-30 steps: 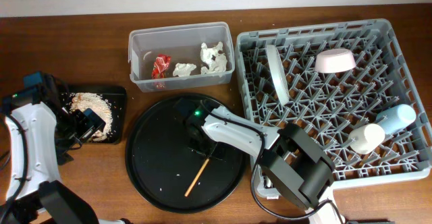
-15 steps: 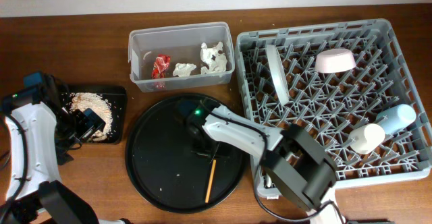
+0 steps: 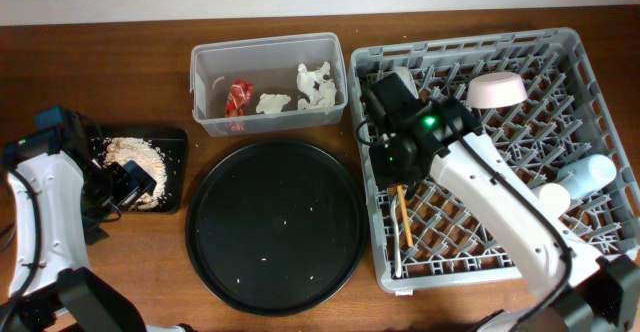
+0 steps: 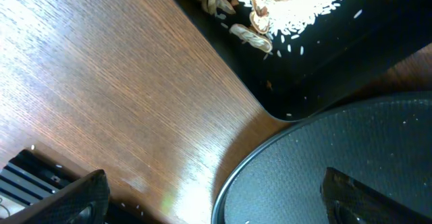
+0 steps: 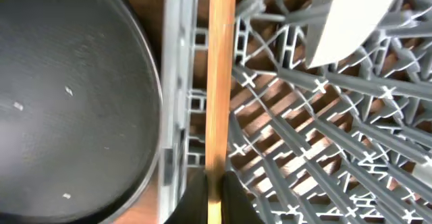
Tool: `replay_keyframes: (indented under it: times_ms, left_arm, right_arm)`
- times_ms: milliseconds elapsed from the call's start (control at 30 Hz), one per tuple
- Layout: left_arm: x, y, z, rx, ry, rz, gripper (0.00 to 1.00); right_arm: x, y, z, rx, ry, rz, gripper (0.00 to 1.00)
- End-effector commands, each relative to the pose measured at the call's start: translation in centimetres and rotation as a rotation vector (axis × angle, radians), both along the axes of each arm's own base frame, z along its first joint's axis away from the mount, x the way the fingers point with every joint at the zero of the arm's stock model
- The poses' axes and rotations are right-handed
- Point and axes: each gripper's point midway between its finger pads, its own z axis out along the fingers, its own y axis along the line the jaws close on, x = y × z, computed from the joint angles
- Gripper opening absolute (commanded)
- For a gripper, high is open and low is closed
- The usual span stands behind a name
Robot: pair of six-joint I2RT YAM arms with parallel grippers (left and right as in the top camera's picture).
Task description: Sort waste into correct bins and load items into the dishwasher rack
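With the right gripper (image 3: 399, 182) clenched on the wooden chopstick (image 3: 404, 220) right of centre, lower it flat between the dishwasher rack (image 3: 460, 40) tines before letting go.

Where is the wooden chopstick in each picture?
Overhead: the chopstick is over the left side of the rack, middle right of the picture.
Left wrist: not in it.
Right wrist: the chopstick runs straight up the middle, pinched by the right fingers at the bottom.
Shared landmark: the big round black tray, in all three.

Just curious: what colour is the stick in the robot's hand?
The chopstick is light brown; best in right wrist view.
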Motion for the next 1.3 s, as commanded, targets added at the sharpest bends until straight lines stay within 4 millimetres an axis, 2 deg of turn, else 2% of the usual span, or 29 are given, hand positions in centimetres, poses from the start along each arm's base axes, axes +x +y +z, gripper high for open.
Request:
replay_keyframes:
  times_ms: [0, 167, 233, 333, 400, 467, 533, 567, 633, 667, 700, 733, 767, 800, 833, 867, 933, 967, 1033, 1067, 1133, 1200, 1267]
  left_arm:
    - [0.0, 0.2, 0.0, 0.006, 0.001, -0.010, 0.99]
    - [0.0, 0.2, 0.0, 0.006, 0.002, -0.010, 0.99]
    - [0.0, 0.2, 0.0, 0.006, 0.002, -0.010, 0.99]
    - [-0.1, 0.2, 0.0, 0.005, 0.003, -0.010, 1.00]
    - [-0.1, 0.2, 0.0, 0.005, 0.003, -0.010, 0.99]
    - [-0.1, 0.2, 0.0, 0.005, 0.003, -0.010, 0.99]
    - [0.0, 0.1, 0.0, 0.005, 0.003, -0.013, 0.99]
    - [0.1, -0.3, 0.0, 0.005, 0.003, -0.030, 0.99]
    - [1.5, -2.5, 0.0, -0.006, -0.023, -0.147, 0.99]
    - [2.2, -3.7, 0.0, -0.008, -0.036, -0.206, 0.99]
    - [3.7, -6.5, 0.1, 0.001, -0.070, -0.352, 0.99]
    - [4.8, -8.8, 0.1, 0.009, -0.099, -0.477, 1.00]
    - [5.2, -10.1, 0.1, 0.012, -0.112, -0.555, 0.99]
    - [5.7, -13.0, 0.2, 0.017, -0.134, -0.744, 0.99]
    - [5.4, -14.7, 0.2, 0.013, -0.124, -0.884, 0.99]
    - [4.5, -15.7, 0.3, -0.021, -0.104, -0.934, 0.99]
    - [2.8, -15.9, 0.4, -0.100, -0.060, -0.916, 0.99]
    - [1.9, -15.3, 0.5, -0.115, -0.024, -0.896, 0.99]
    - [1.3, -14.5, 1.9, -0.136, -0.066, -0.845, 0.99]
    - [1.4, -14.4, 3.6, -0.095, -0.162, -0.850, 0.99]
    - [1.3, -14.2, 6.3, -0.014, -0.329, -0.855, 0.99]
    - [0.4, -13.6, 8.7, 0.093, -0.489, -0.847, 0.99]
    - [-1.6, -12.6, 11.0, 0.208, -0.672, -0.777, 0.99]
  right_arm:
    - [-1.1, 0.8, -2.0, 0.043, 0.052, 0.098, 0.04]
    - [-1.1, 1.4, -5.0, 0.080, 0.051, 0.103, 0.04]
    - [-1.1, 1.4, -5.2, 0.080, 0.049, 0.103, 0.05]
    - [-0.7, 1.6, -5.1, 0.087, 0.033, 0.104, 0.46]
    - [-0.5, 1.6, -4.8, 0.089, 0.029, 0.101, 0.49]
    - [-0.2, 1.6, -2.4, 0.110, -0.004, 0.056, 0.52]
    - [0.5, 0.3, 1.9, 0.169, -0.111, -0.018, 0.53]
    - [0.5, -1.2, 4.1, 0.193, -0.174, -0.058, 0.54]
    - [0.4, -5.9, 7.1, 0.212, -0.268, -0.189, 0.71]
    - [0.3, -8.6, 8.0, 0.208, -0.300, -0.259, 0.88]
    - [0.3, -10.1, 8.3, 0.224, -0.306, -0.237, 0.99]
    - [0.5, -10.6, 8.2, 0.244, -0.299, -0.196, 0.98]
    - [0.8, -10.9, 8.0, 0.253, -0.295, -0.174, 0.98]
    - [1.6, -11.4, 7.5, 0.243, -0.294, -0.158, 0.98]
    - [2.2, -11.6, 6.9, 0.241, -0.284, -0.163, 0.98]
    - [2.2, -11.6, 5.9, 0.238, -0.240, -0.169, 0.98]
    - [1.3, -11.7, 4.7, 0.227, -0.166, -0.180, 0.98]
    - [0.8, -11.8, 4.6, 0.220, -0.150, -0.183, 0.98]
    - [-0.4, -13.1, 5.7, 0.165, -0.179, -0.265, 0.98]
    - [-1.1, -13.4, 6.9, 0.164, -0.242, -0.286, 0.98]
    - [-2.0, -13.3, 8.0, 0.177, -0.350, -0.277, 0.98]
    - [-3.3, -13.3, 8.3, 0.192, -0.457, -0.275, 0.98]
    - [-5.4, -13.5, 8.4, 0.204, -0.578, -0.283, 0.98]
